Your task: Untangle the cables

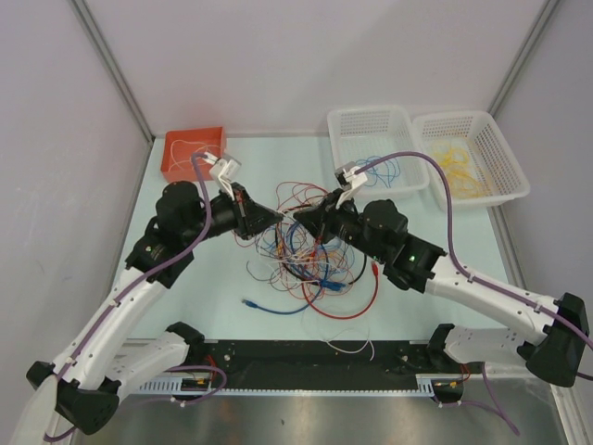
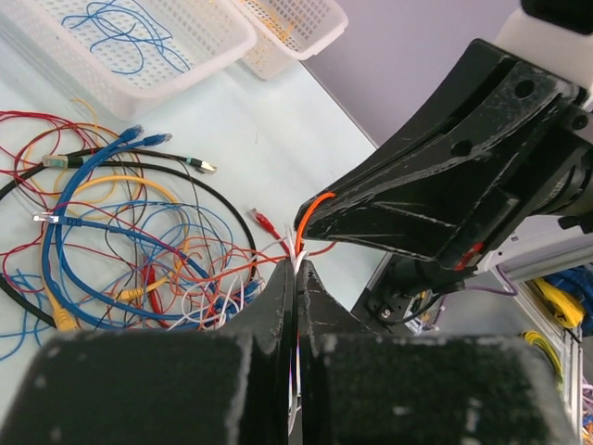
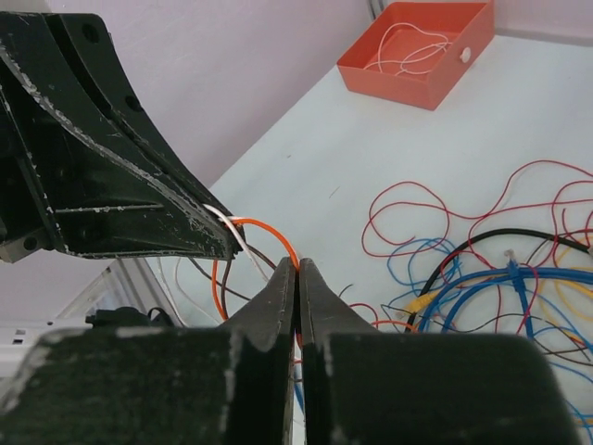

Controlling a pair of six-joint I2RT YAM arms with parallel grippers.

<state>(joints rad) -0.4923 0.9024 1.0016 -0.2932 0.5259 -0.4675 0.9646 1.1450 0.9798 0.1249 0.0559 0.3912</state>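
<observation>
Left gripper clamps cables; pale-green table, grey walls.

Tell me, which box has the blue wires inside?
The white basket in the middle of the three. The other white basket holds yellow wires, and the red box holds white wire.
</observation>
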